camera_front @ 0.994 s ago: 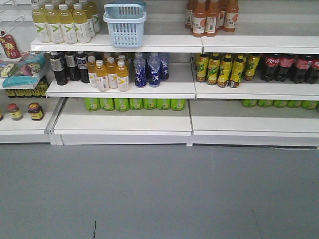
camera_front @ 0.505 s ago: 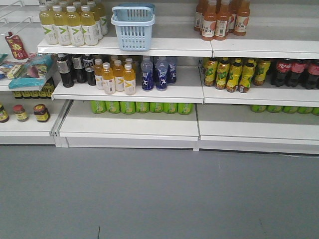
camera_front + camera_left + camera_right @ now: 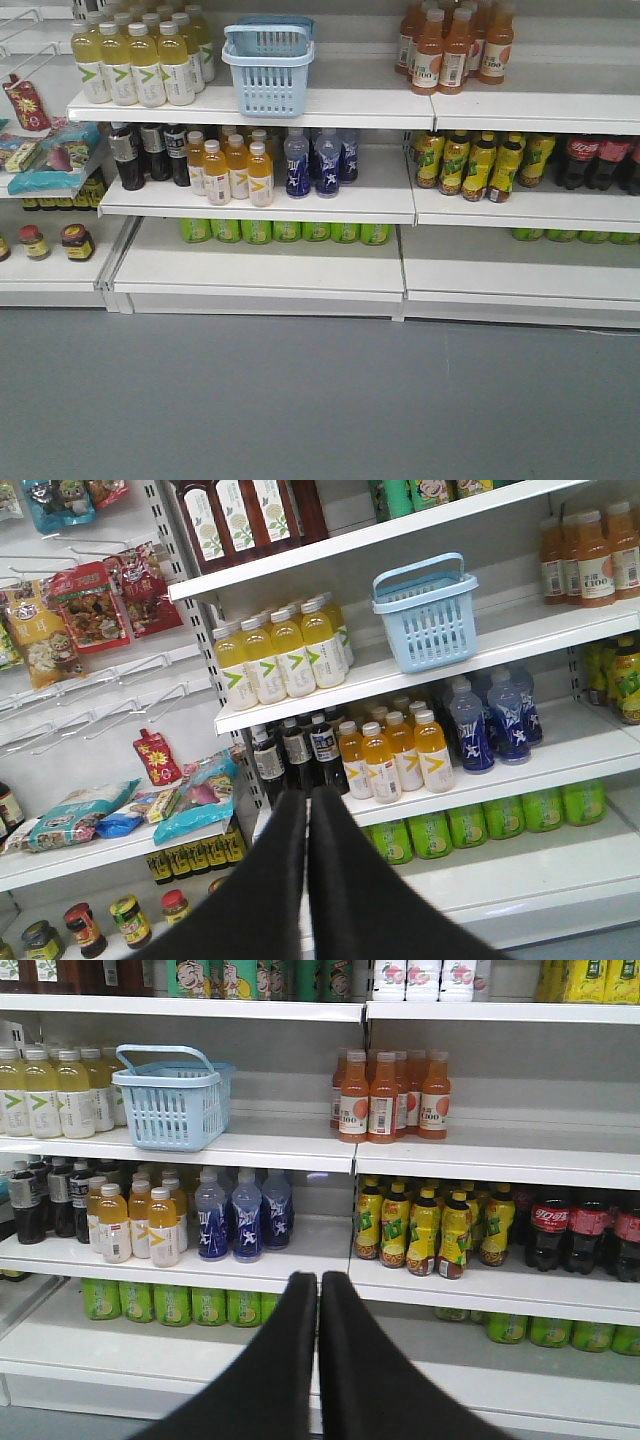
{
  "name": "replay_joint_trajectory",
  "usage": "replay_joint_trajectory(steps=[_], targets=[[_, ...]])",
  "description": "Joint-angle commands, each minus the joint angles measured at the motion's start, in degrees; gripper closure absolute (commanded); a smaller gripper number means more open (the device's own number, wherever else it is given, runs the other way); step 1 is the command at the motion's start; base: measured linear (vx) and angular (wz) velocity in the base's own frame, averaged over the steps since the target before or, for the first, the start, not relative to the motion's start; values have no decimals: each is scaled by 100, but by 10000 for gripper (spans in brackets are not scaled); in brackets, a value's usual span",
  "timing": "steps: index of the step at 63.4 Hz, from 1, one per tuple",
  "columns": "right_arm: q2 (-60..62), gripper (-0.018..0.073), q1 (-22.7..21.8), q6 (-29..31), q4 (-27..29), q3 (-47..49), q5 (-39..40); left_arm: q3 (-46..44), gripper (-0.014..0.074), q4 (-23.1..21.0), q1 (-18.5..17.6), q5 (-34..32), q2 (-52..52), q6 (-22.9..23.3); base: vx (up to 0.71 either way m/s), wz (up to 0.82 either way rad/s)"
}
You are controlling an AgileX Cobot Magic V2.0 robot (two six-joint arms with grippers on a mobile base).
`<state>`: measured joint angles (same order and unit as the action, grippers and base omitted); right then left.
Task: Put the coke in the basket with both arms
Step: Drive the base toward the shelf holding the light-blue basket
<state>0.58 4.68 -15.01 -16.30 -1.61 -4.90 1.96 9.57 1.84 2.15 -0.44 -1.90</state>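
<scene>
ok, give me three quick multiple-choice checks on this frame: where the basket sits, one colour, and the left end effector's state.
1. Where is the basket?
A) on the floor
B) on the shelf directly above the blue bottles
C) in the lowest row

2. What colour are the lowest-row bottles?
A) green
B) red
C) white

3. What state is the left end effector in?
A) open wide
B) shut on a bottle
C) shut, empty

Answers:
1 B: the basket stands on that shelf, right of the yellow-drink bottles.
2 A: every bottle in that row is bright green.
3 C: in the left wrist view its two black fingers meet with nothing between them.
</scene>
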Motion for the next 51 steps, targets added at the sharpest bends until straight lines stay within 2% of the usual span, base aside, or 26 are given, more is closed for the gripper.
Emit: replay_joint_trajectory(steps=[1,51], targets=[[107,564,-9,16,-57,-61,400,19,603,-65,5,-408,-103,55,18,-6],[107,564,-9,16,-57,-61,400,19,603,-65,5,-408,-103,55,19,0]])
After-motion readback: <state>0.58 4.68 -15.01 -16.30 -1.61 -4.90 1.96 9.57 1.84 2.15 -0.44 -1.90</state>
